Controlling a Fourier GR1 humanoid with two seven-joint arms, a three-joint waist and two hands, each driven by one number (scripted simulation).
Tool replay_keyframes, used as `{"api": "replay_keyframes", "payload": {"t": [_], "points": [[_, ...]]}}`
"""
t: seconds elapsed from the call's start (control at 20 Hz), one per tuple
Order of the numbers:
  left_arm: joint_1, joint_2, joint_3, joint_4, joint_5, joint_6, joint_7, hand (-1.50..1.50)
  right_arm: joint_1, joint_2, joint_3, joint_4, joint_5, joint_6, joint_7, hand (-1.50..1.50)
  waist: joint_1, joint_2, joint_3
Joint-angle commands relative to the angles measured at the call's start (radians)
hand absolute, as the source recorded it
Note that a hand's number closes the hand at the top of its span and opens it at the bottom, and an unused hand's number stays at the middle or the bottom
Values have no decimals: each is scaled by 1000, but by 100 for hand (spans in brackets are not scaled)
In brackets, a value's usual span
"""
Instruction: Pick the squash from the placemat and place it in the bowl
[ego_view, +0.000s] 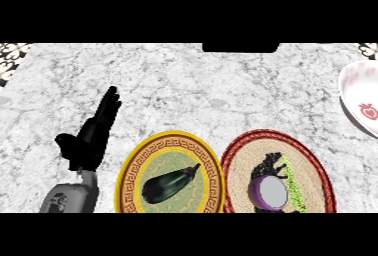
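Left hand (92, 135) is showing at the left of the head view, rising from a grey forearm (70, 199) that is entering at the lower edge; its black fingers are pointing straight up toward the far side of the counter (221, 85) with the thumb sticking out to the left, so the hand is standing released and holding nothing. Right hand is not in view. The round woven placemat (316, 165) at lower right, the one with the dark red rim, is showing a black printed figure under a rounded purple object with a pale flat top (271, 192), which is standing on the mat beside a green strip (291, 180). The dark vegetable on the yellow-rimmed placemat is looking like the task's squash, though its kind is not certain from this view. Nothing is grasping the purple object. Just left of the mat, almost touching it, a yellow-rimmed placemat (129, 170) with a patterned border is carrying this dark vegetable (170, 182) lying diagonally, stem end toward upper right. The white bowl (354, 87) with a red strawberry mark (367, 110) is sitting at the right edge, partly cut off by the view, well apart from the mat and farther across the marbled counter.
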Motion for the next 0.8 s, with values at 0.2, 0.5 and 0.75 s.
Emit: {"api": "replay_keyframes", "payload": {"t": [0.2,0.5,0.75], "points": [[-11,-31,-26,23,-28,18,-21,0,52,-81,46,338,260,-91,-342,150,2,4,1],[27,-5,1,49,-17,-9,-83,0,-79,-104,19,697,318,-203,-489,150,8,5,1],[74,5,-11,-84,10,-32,15,0,-109,-112,25,954,383,-300,-666,150,11,2,1]]}}
